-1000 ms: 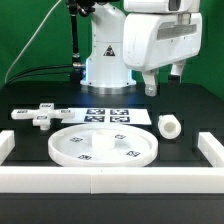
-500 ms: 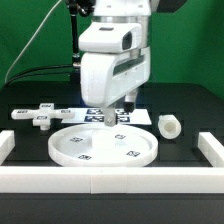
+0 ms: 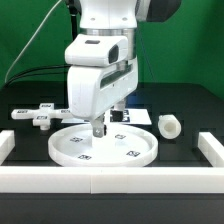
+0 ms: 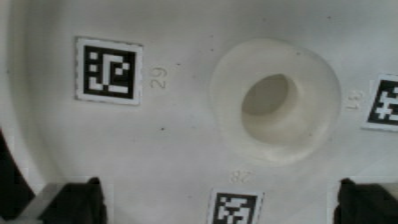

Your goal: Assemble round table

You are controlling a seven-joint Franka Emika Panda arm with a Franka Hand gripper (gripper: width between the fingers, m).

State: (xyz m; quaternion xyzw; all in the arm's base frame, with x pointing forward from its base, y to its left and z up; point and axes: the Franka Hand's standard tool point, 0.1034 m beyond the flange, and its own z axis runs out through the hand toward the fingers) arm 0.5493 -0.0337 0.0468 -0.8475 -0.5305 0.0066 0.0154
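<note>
The large white rimmed disc (image 3: 104, 146) lies flat near the table's front, with small square tags on it. My gripper (image 3: 97, 129) hangs just above the disc's middle, fingers spread apart and empty. In the wrist view the disc (image 4: 160, 130) fills the frame, with its raised round hub and centre hole (image 4: 270, 100) and several tags; my two dark fingertips (image 4: 75, 200) show at the edge, wide apart. The short thick post (image 3: 170, 126) lies on its side toward the exterior view's right. The cross-shaped piece (image 3: 40, 115) lies toward the exterior view's left.
The marker board (image 3: 125, 115) lies behind the disc, partly hidden by my gripper. Long white border rails run along the front (image 3: 110, 179) and at both sides (image 3: 209, 148). The arm's base (image 3: 105, 70) stands at the back.
My gripper has swung from high at the exterior view's right down and leftward, and now hangs low over the disc's middle. The parts have not moved.
</note>
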